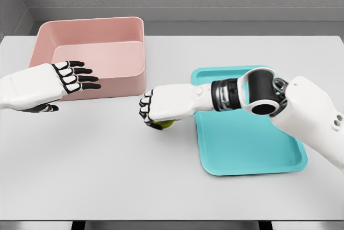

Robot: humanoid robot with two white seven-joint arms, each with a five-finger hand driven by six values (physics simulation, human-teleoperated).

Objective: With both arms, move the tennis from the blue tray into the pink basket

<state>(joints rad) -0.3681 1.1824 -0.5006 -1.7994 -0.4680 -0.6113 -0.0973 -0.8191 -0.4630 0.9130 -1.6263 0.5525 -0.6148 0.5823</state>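
Note:
My right hand [153, 113] reaches left from the blue tray [252, 144] and hangs over the bare table between tray and basket. Its fingers are curled around a yellow-green tennis ball [166, 124], of which only a sliver shows under the palm. The pink basket [94, 55] stands at the back left, open side up. My left hand [75, 77] hovers in front of the basket's near wall with its fingers spread flat and nothing in them.
The white table [107, 160] runs to a front edge at the bottom of the view. A grey wall stands behind the table. The right forearm crosses the tray's left rim.

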